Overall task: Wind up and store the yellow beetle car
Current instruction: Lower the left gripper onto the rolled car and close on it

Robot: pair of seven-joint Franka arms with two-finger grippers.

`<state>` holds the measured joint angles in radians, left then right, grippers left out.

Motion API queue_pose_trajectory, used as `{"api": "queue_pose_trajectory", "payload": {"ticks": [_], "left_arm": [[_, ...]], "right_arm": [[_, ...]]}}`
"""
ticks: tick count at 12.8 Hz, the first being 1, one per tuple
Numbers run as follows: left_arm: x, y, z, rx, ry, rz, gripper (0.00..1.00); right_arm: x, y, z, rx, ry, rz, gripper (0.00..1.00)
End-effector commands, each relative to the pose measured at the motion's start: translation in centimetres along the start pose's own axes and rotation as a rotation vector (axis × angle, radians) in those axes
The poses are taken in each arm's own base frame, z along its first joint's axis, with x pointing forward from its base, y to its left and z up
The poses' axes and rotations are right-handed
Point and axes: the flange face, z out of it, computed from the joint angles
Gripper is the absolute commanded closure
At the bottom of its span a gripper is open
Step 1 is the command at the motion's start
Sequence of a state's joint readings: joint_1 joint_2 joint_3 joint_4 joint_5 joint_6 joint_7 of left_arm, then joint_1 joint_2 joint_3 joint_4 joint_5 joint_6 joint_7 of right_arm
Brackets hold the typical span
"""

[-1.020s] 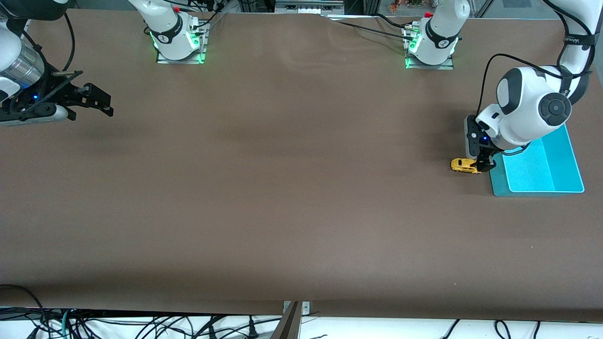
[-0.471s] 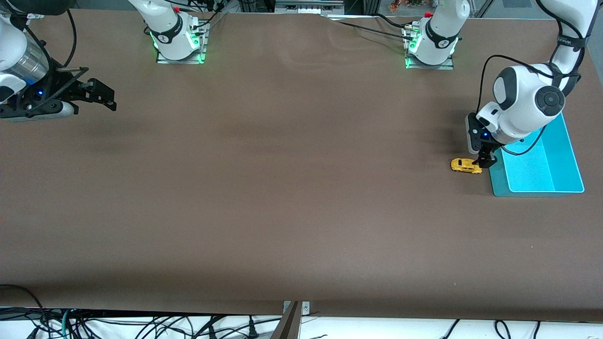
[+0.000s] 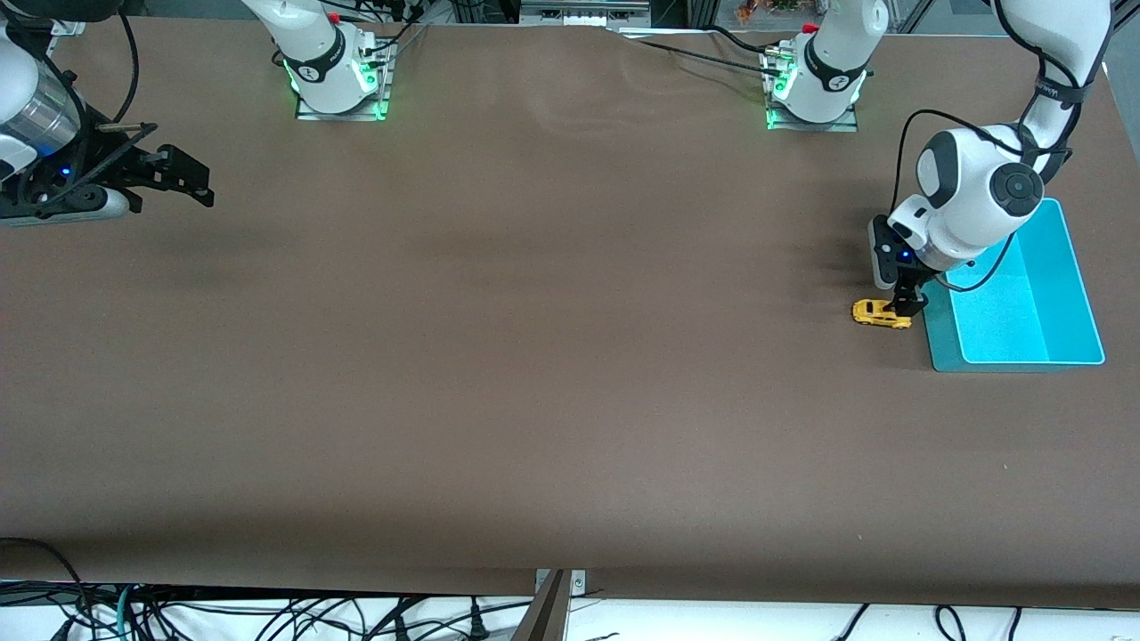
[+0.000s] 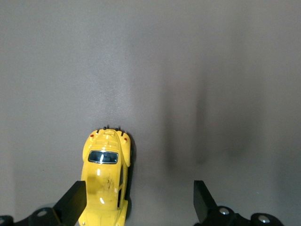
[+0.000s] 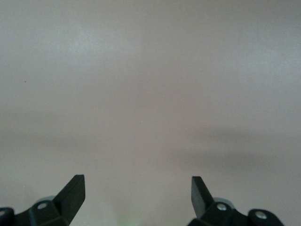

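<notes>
Jaws of my left gripper [image 3: 907, 307] hang spread wide just above the yellow beetle car [image 3: 880, 312], a glossy, rounded toy with dark windows; one black wedge-shaped finger [image 4: 71, 205] overlaps its side. It sits on the matte brown table [image 3: 534, 356] beside a smooth turquoise tray [image 3: 1015, 307], toward my left arm's end. My right gripper [image 3: 183, 181] waits at the right arm's end, jaws released; I can read no writing.

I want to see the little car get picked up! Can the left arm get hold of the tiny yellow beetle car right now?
Probably yes. The open left gripper is right at the tiny yellow beetle car on the brown table. Nothing blocks it, but the car sits against one finger, not centred.
</notes>
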<state>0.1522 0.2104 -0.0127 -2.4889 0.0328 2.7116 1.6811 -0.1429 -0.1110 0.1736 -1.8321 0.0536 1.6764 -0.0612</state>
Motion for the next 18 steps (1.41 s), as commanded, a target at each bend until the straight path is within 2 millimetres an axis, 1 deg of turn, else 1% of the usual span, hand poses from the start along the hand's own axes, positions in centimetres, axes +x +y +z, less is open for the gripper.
{"api": "queue_pose_trajectory", "payload": {"ticks": [1,3,5,6,9,10,11,12,13,14,15,16,17,18], "left_arm": [[0.0,-0.4,-0.2,0.025,-0.01,0.025,0.0],[0.1,-0.6,0.1,0.031,-0.01,0.027,0.0],[0.2,-0.5,1.2,0.036,-0.008,0.026,0.0],[0.2,-0.5,1.4,0.038,-0.008,0.026,0.0],[0.3,-0.4,2.3,0.038,-0.006,0.026,0.0],[0.3,-0.4,2.4,0.044,-0.006,0.026,0.0],[0.3,-0.5,2.4,0.052,-0.007,0.028,0.0],[0.3,-0.4,2.8,0.046,-0.006,0.028,0.0],[0.3,-0.4,2.8,0.046,-0.006,0.028,0.03],[0.3,-0.4,2.8,0.046,-0.006,0.028,0.1],[0.3,-0.5,2.8,0.05,-0.006,0.028,0.27],[0.3,-0.5,2.8,0.053,-0.006,0.028,0.52],[0.3,-0.5,2.7,0.055,-0.007,0.035,0.73],[0.3,-0.7,2.5,0.059,-0.008,0.038,0.88]], "right_arm": [[0.2,0.0,-0.6,-0.009,-0.006,0.002,0.0],[0.5,-0.4,-0.8,-0.006,-0.001,-0.006,0.0],[0.7,-0.7,-1.0,-0.003,0.003,-0.011,0.0],[0.7,-0.8,-1.0,-0.003,0.003,-0.011,0.0],[0.8,-0.6,-1.0,-0.004,0.008,-0.008,0.0],[1.3,-0.7,-1.3,-0.005,0.012,-0.009,0.0],[2.8,-0.4,-1.4,0.0,0.012,-0.008,0.0],[3.9,-0.2,-1.5,0.007,-0.004,-0.006,0.0],[4.8,0.0,-1.3,0.012,-0.019,-0.006,0.0],[4.8,0.0,-1.2,0.013,-0.022,-0.009,0.0],[4.8,0.0,-1.1,0.013,-0.025,-0.008,0.0],[4.8,-0.1,-0.9,0.013,-0.03,-0.009,0.0],[4.8,0.0,-0.7,0.013,-0.033,-0.006,0.0],[4.8,0.0,-0.7,0.013,-0.035,-0.006,0.0]]}}
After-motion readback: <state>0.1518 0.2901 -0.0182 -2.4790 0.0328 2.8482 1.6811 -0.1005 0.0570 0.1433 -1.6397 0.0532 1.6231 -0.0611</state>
